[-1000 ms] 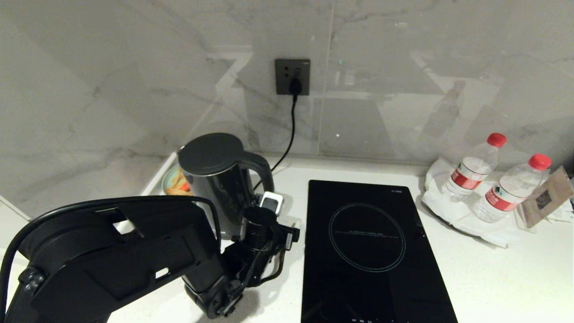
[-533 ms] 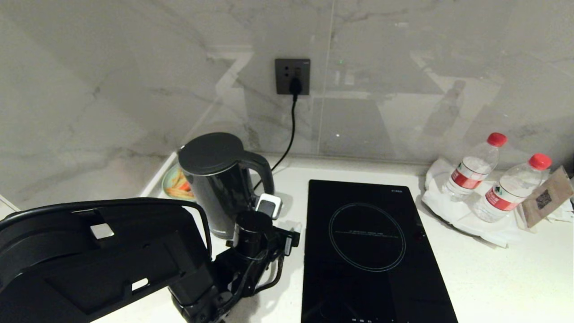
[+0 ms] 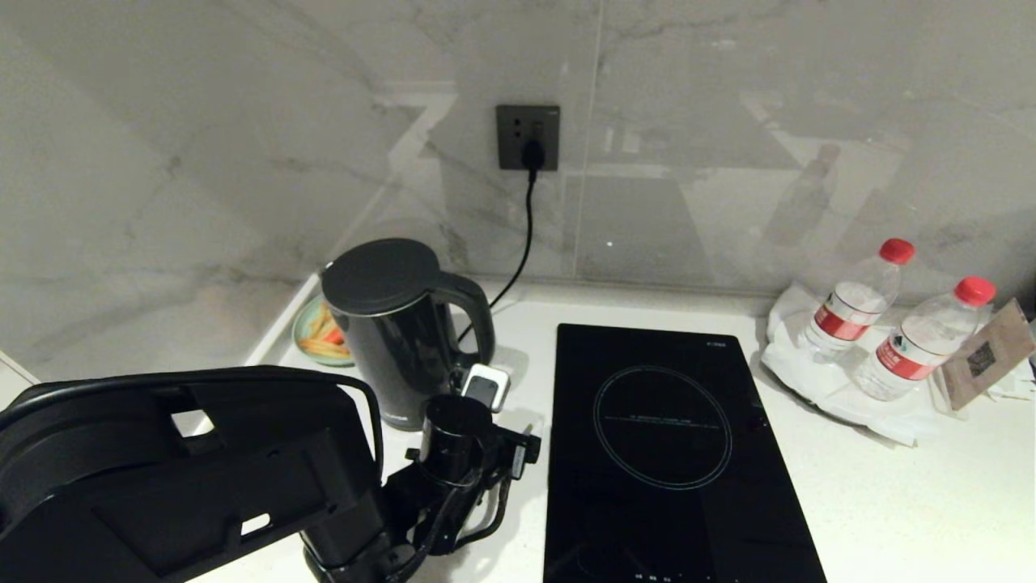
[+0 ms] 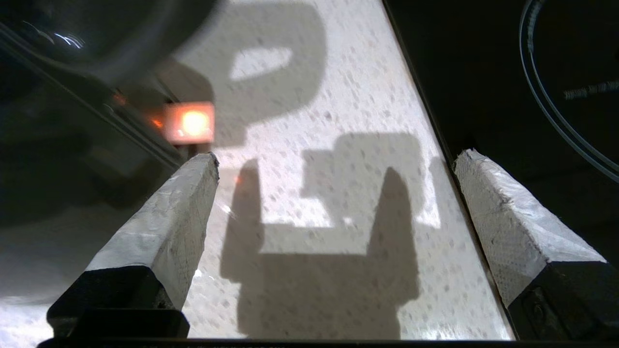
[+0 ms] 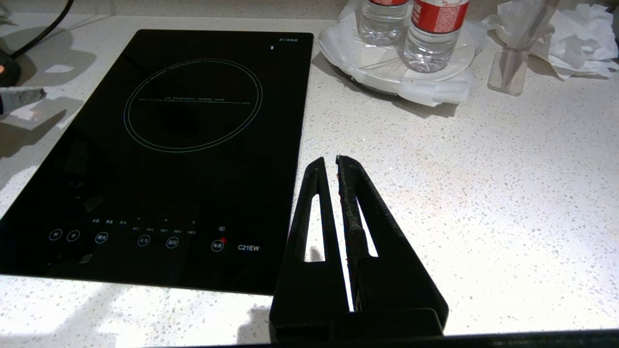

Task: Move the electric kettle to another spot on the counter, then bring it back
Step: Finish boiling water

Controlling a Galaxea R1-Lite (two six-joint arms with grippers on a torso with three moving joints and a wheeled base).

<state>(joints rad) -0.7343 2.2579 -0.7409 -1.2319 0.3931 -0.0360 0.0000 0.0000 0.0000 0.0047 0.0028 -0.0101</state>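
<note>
While the grab is not yet made, these are the handling notes:

Kettle: the electric kettle (image 3: 394,328) is standing upright at the back left of the counter (image 3: 890,502), just left of the induction hob (image 3: 664,453), with a small plate of food (image 3: 320,336) behind it by the wall.

Power: a black cord (image 3: 522,235) is running from the wall socket (image 3: 528,138) down behind the kettle; a small orange light (image 4: 189,122) is glowing low beside it in the left wrist view (likely the base indicator, though the base itself is hard to make out).

Left gripper: the left gripper (image 4: 333,183) is hovering low over the bare counter between kettle and hob, its jaws spread wide with nothing between them.

Right gripper: the right gripper (image 5: 329,166) is hanging over the counter in front of the hob, jaws nearly pressed together, empty.

Weight: judging by its size, the kettle is looking rigid and fairly heavy, more so if water is inside (the lid is hiding that).

Surface: the dark glossy wall is appearing smooth and probably slippery, too wide for a sure pinch.

Grip point: the loop handle (image 3: 472,312), facing the hob, is offering the best hold, taken mid-loop.

Risk: lifting off-centre may be tilting it, so a straight upward pull is seeming wise.
</note>
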